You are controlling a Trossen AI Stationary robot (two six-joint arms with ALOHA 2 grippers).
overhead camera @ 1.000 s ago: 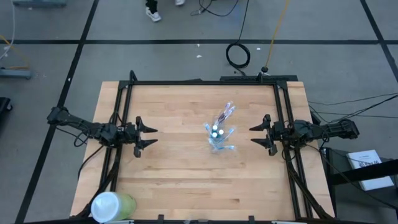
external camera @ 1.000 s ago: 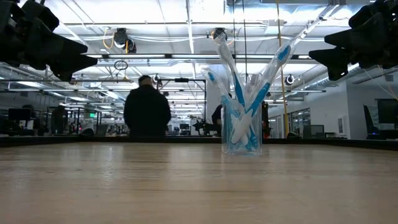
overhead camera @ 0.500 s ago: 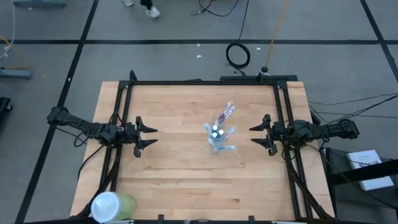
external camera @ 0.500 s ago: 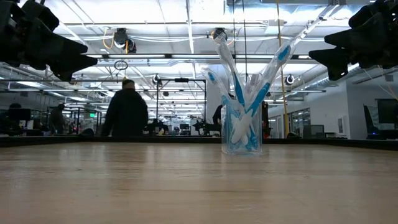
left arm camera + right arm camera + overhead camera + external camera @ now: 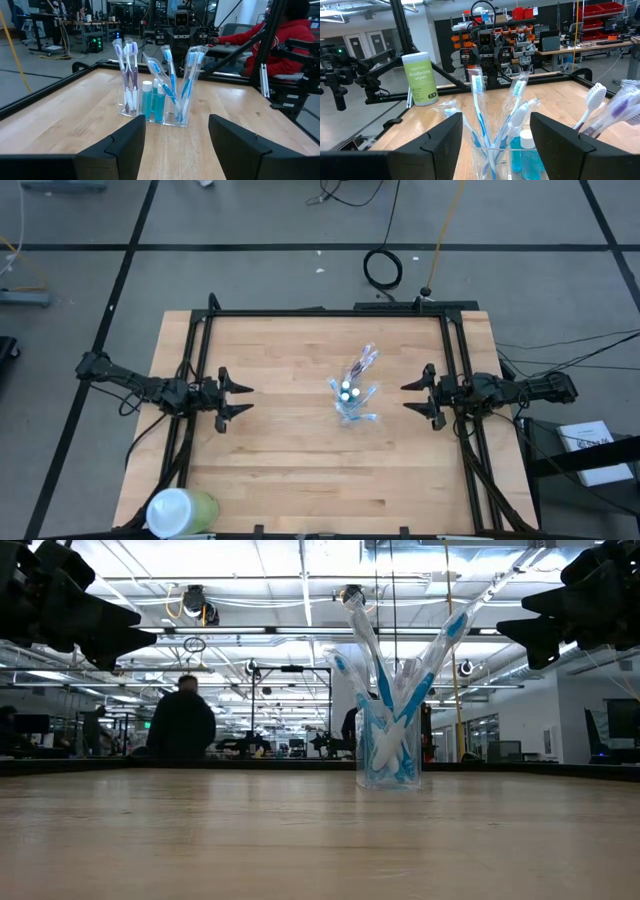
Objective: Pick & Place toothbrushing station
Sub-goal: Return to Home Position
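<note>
The left tool (image 5: 243,399) hangs above the tabletop (image 5: 290,470) on its left side, fingers spread wide and gripping nothing. The right tool (image 5: 406,398) faces it from the opposite side, likewise released and empty. Both point inward toward each other, level with one another.

Between the two tools stands the clear plastic organizer (image 5: 352,402), upright on the wood. It sits nearer the right tool than the left, apart from both. The left wrist view shows it straight ahead of the left tool's fingers (image 5: 127,145), and the right wrist view shows it close in front of the right tool's fingers (image 5: 442,142).

Several blue-and-white toothbrushes (image 5: 385,690) stand in the organizer with their heads up, fanning outward, some in clear wrappers. Several pinkish-purple toothbrushes stand in the compartment at one end and lean out away from both tools toward the far edge of the tabletop. Small blue bottles with white caps (image 5: 146,97) stand upright in the middle of the organizer, between the purple brushes and the blue ones; how many there are cannot be told for certain.

A pale-green canister (image 5: 180,510) stands upright at the tabletop's near corner, on the left tool's side, well apart from both tools and from the organizer.

In the room beyond, a person in dark clothes (image 5: 180,725) shows in the low view, and a red sleeve (image 5: 250,35) shows in the left wrist view.
</note>
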